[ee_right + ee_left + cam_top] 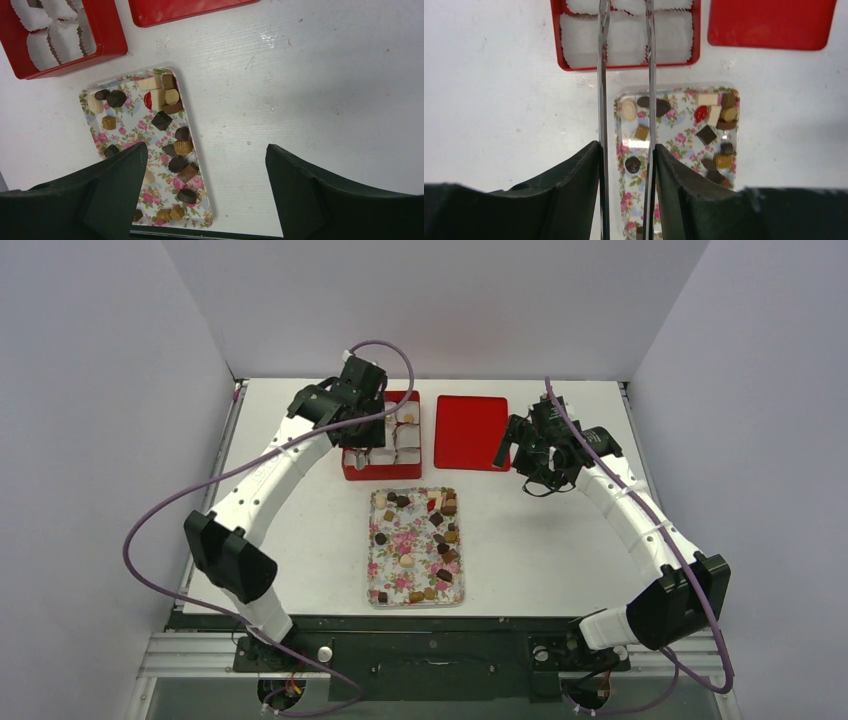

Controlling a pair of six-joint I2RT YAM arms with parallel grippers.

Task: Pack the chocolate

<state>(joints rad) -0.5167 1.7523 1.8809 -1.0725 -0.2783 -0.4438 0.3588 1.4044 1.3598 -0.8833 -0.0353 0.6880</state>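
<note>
Several chocolate pieces (440, 520), dark, tan, cream and one red, lie loose on a floral tray (395, 562). They also show in the left wrist view (706, 134) and the right wrist view (161, 120). My left gripper (352, 400) is shut on metal tongs (601, 75), whose blades reach out over the white paper cups in the red box (352, 468). The blade tips are out of view. Nothing shows between the blades. A piece (407, 419) sits in a far cup. My right gripper (206, 150) is open and empty, above the table right of the tray.
A flat red lid (472, 432) lies right of the red box, near the back. The right gripper (520, 455) hovers by the lid's right edge. White walls close in the table on three sides.
</note>
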